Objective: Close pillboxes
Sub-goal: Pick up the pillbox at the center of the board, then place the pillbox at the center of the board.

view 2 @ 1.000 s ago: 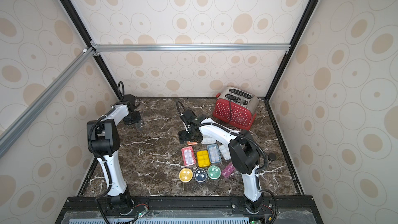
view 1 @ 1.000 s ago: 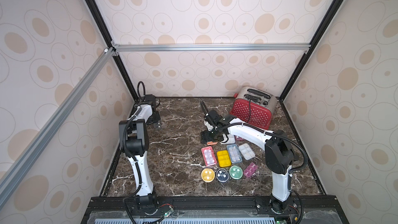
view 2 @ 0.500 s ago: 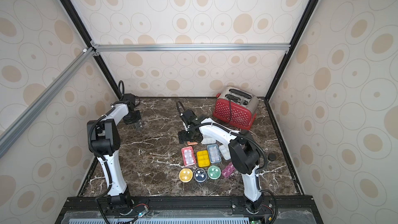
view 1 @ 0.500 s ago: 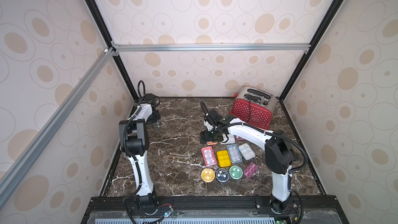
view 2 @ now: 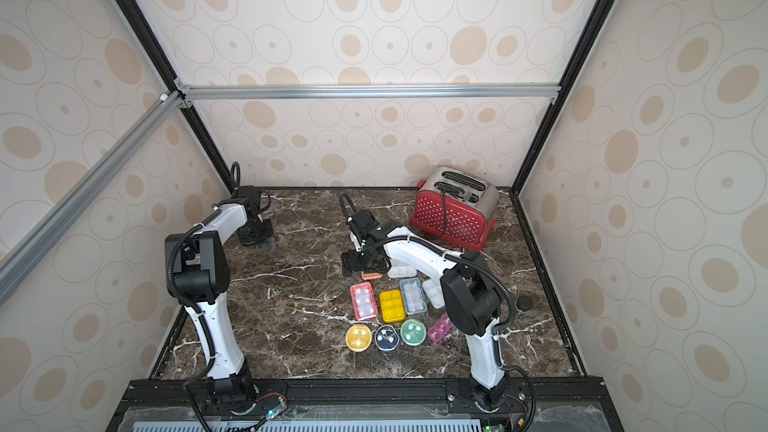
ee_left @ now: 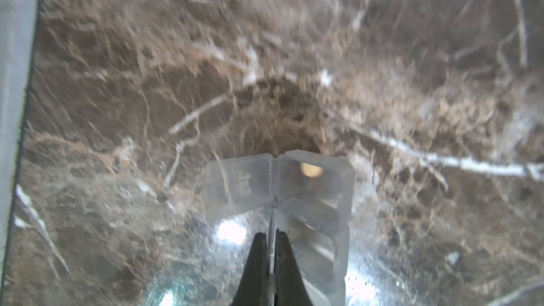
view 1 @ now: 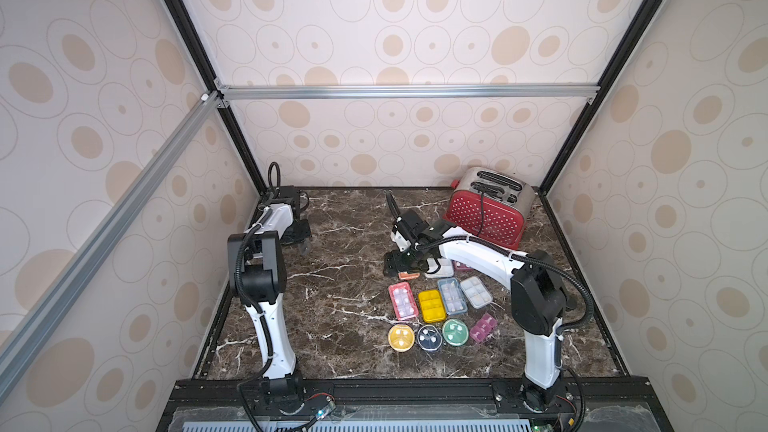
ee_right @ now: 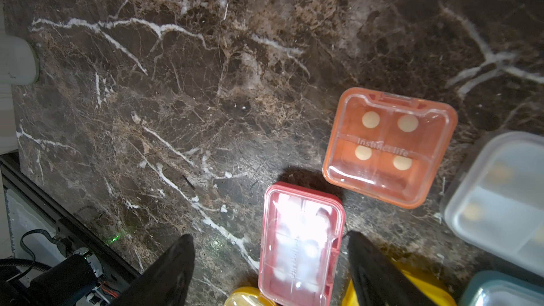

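Note:
In the back left corner my left gripper (ee_left: pixel 272 235) (view 1: pixel 302 239) is shut on the thin middle ridge of a clear pillbox (ee_left: pixel 312 201) that gapes open, one pale pill inside. My right gripper (ee_right: pixel 269 235) (view 1: pixel 398 264) hangs open above the table, its fingers to either side of a red pillbox (ee_right: pixel 300 239) (view 1: pixel 402 301) without touching it. An orange pillbox (ee_right: pixel 388 148) (view 1: pixel 408 275) lies just beyond, lid down. Yellow (view 1: pixel 431 305), blue (view 1: pixel 451 295) and white (view 1: pixel 476 291) cases sit in a row beside the red one, with round yellow (view 1: pixel 401 337), navy (view 1: pixel 429 337) and green (view 1: pixel 455 332) ones in front.
A red toaster (view 1: pixel 488 211) stands at the back right, its cord draped over the front. A purple case (view 1: pixel 484 327) lies by the right arm's base and a white case (view 1: pixel 439 270) under the right forearm. A dark-lidded jar (view 2: pixel 524 303) sits near the right wall.
My left gripper has drawn fully shut on the clear pillbox and shifted slightly forward. The right arm has not moved.

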